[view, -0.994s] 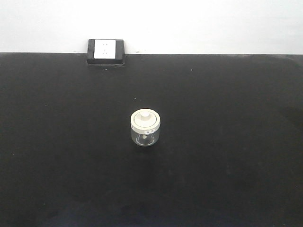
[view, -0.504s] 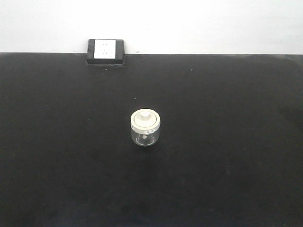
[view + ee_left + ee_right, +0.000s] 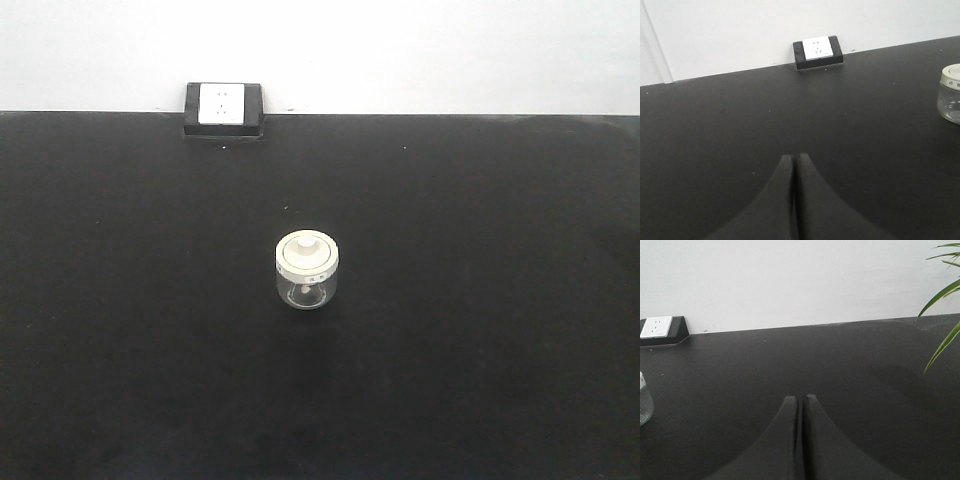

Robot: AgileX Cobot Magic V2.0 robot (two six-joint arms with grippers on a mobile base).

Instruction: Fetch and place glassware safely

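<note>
White wall (image 3: 420,50) at the back, and pretty much everything else is a matte black tabletop (image 3: 480,330) running edge to edge. The glass jar (image 3: 306,270) sits upright about mid-table in the front view, a bit left of centre, all on its own. It's a small squat clear thing with a cream-white lid (image 3: 306,252) seated on top, round knob in the middle, little dark marks around the rim. You can just make out a small white piece (image 3: 302,290) inside through the glass.

Far edge, up against the wall and left of the jar, there's a black block with a white socket plate (image 3: 222,104) on it. Well apart from the jar.

Compared with the frames a second and half a second back: honestly nothing. Jar is in the same spot, same lid, socket same, no arm in the front view.

Left gripper (image 3: 795,165) has its two dark fingers pressed together, nothing between them, hovering low over bare table. From that wrist view the jar is off at the right edge, well apart. Right gripper (image 3: 801,405) is also pinched closed and empty, with only a sliver of the jar showing at its left edge. Some green plant leaves (image 3: 942,290) poke in at the right of that view.
</note>
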